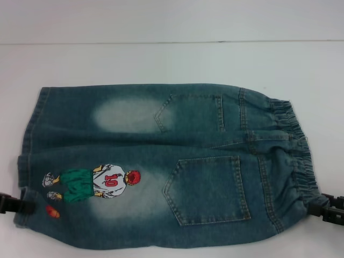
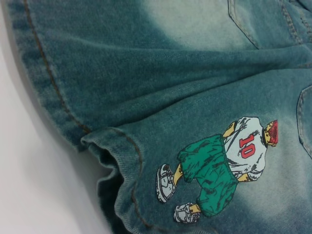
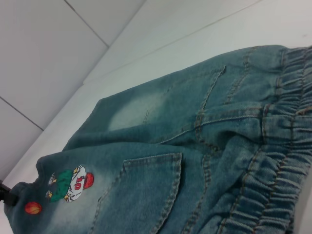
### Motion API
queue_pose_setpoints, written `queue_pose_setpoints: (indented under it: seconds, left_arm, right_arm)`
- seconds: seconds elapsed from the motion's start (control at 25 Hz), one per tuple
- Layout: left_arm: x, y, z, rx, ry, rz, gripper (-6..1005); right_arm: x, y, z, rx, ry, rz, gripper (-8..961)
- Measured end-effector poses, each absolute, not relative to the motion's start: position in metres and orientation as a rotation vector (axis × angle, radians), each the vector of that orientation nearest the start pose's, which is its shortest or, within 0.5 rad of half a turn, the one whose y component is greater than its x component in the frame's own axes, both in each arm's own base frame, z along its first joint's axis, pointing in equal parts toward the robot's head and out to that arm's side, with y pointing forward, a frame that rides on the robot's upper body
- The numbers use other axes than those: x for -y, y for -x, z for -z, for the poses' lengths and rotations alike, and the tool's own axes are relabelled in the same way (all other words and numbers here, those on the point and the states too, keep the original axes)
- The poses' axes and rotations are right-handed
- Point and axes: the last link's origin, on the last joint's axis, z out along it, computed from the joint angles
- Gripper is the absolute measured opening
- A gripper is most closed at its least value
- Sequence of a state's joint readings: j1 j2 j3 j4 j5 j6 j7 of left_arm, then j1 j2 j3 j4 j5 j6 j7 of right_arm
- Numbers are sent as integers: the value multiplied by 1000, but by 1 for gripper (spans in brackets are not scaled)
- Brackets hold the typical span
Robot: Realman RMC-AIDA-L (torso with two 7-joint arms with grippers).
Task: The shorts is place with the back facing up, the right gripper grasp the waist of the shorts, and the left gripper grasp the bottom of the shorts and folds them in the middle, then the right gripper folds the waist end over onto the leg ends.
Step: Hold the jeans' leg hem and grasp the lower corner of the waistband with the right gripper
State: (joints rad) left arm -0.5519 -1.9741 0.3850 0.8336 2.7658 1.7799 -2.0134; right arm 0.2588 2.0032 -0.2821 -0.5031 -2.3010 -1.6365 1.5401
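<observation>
The shorts point(image 1: 161, 161) lie flat on the white table, back pockets up. The elastic waist point(image 1: 293, 156) is at the right and the leg hems point(image 1: 29, 140) at the left. A cartoon player print point(image 1: 91, 183) numbered 10 sits on the near leg. My left gripper point(image 1: 16, 204) pinches the near leg's hem at the left edge, and the left wrist view shows that hem point(image 2: 112, 161) bunched and lifted. My right gripper point(image 1: 322, 209) is open at the near corner of the waist, which is drawn to a point. The puckered waistband point(image 3: 273, 161) runs down the right side of the right wrist view, where the left gripper point(image 3: 6, 192) shows far off.
The white table point(image 1: 161, 59) extends beyond the shorts on the far side, with a seam line across it. A strip of bare table lies along the near edge below the shorts.
</observation>
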Motion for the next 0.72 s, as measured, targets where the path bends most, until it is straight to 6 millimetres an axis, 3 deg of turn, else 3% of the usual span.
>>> queue_pose_setpoints:
  seconds: [0.72]
  left_arm:
    - [-289,344,-74,1622,2499,-41,41]
  right_arm:
    - [-215,-380,-25,-1420,2359,-705,882]
